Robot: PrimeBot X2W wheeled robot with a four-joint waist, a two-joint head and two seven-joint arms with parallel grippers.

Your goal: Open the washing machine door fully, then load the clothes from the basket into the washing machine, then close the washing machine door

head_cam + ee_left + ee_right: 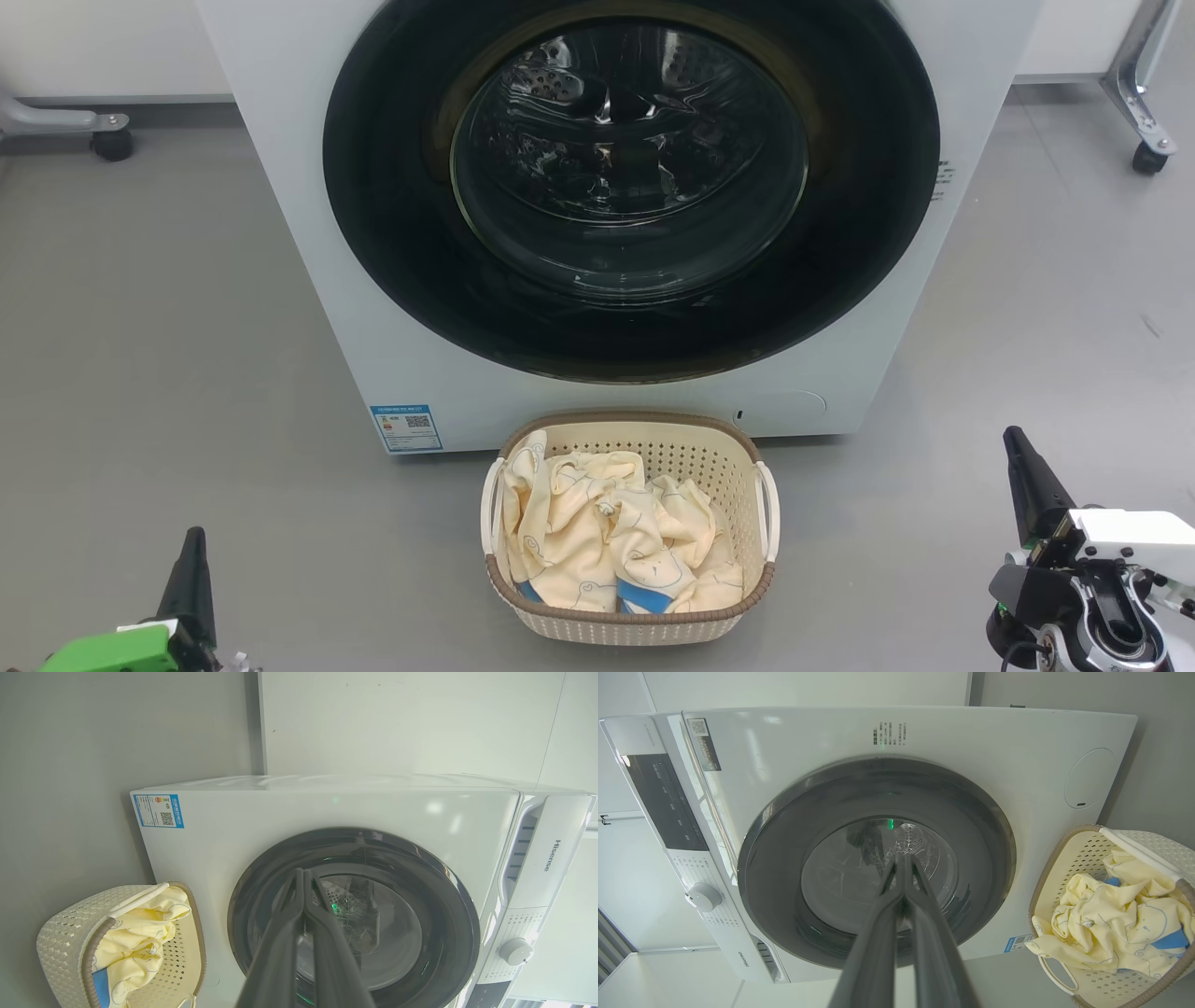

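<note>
The white washing machine point(280, 140) stands ahead with its round black door point(392, 233) shut flat against the front, glass bowl in the middle. On the floor before it sits the cream basket point(747, 467), holding crumpled pale yellow clothes point(607, 541) with blue patches. My left gripper point(193, 546) is low at the left, shut and empty, well left of the basket. To the basket's right my right gripper point(1013, 443) is shut too, holding nothing. Both wrist views look along closed fingers, left point(302, 873) and right point(902, 858), at the door point(444, 914) point(775, 858).
Grey floor lies open on both sides of the basket. A caster leg point(1144, 140) stands at the far right and another wheeled frame point(107, 131) at the far left. The machine's control panel and knob point(515, 951) show in the wrist views.
</note>
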